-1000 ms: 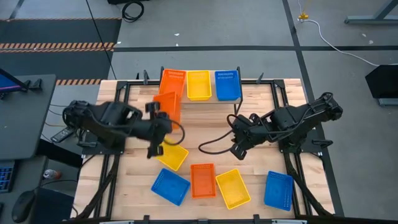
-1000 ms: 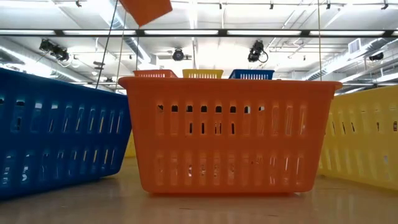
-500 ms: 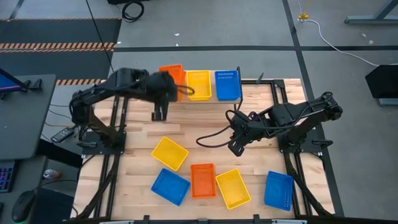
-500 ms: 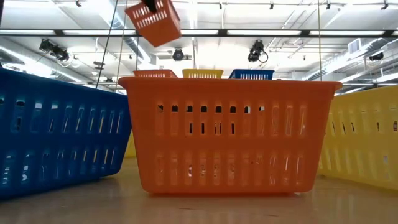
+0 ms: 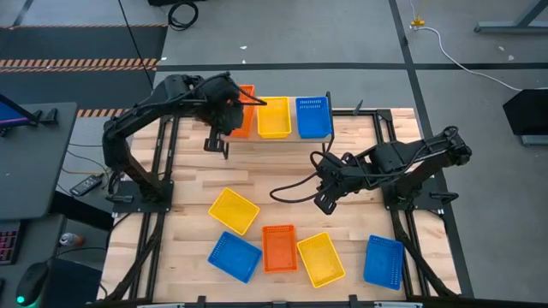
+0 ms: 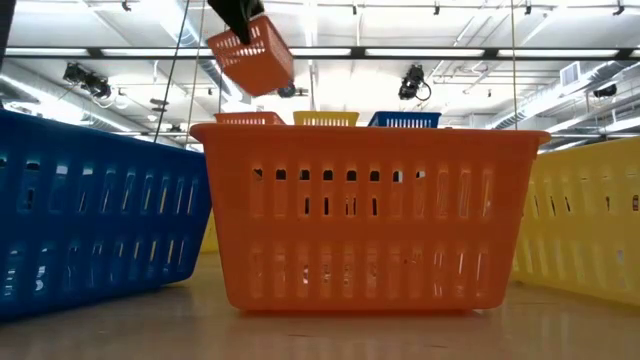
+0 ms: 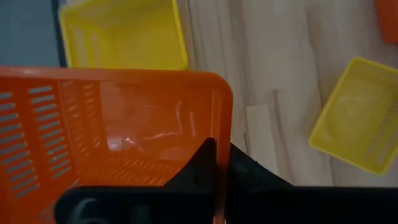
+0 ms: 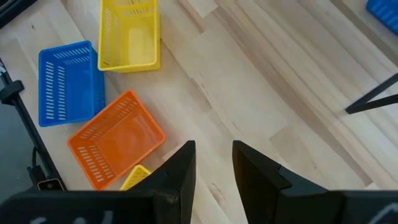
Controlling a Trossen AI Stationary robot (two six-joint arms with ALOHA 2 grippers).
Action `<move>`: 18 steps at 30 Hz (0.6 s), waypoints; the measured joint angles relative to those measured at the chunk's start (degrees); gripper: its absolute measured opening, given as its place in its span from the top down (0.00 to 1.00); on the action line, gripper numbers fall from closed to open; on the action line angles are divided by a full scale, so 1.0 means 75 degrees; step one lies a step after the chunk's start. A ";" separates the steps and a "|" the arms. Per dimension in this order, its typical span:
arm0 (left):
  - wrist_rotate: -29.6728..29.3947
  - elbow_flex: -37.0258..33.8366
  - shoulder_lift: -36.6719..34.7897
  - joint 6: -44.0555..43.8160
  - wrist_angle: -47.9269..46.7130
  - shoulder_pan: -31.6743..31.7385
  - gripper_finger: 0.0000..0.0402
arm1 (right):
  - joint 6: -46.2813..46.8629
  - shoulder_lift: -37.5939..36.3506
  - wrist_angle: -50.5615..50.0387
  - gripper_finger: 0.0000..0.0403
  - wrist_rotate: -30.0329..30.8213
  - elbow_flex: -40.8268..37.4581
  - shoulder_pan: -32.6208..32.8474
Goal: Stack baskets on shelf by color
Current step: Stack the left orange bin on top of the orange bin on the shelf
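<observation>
Left gripper (image 5: 224, 109) sits upper centre-left of the high view, fingers pinched on the rim of an orange basket (image 6: 252, 56) held tilted in the air above the shelf (image 5: 282, 135); right gripper (image 5: 324, 203) hovers mid-frame, fingers parted, holding nothing.

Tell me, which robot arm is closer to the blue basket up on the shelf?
The right. The left gripper holds an orange basket over the shelf's orange end, two spots from the blue basket. The right gripper hangs nearer, above mid-table.

A computer mouse (image 5: 34, 281) and a coiled cable (image 5: 181, 12).
</observation>
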 joint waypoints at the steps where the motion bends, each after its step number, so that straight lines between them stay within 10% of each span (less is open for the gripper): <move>1: 0.0065 0.0000 0.0079 0.0012 -0.0076 0.0024 0.98 | -0.0021 0.0000 0.0000 0.72 -0.0001 0.0000 0.0000; 18: -0.0823 -0.0003 0.0864 0.0288 -0.0542 0.0491 0.98 | -0.0019 -0.0003 -0.0005 0.72 -0.0004 0.0002 -0.0006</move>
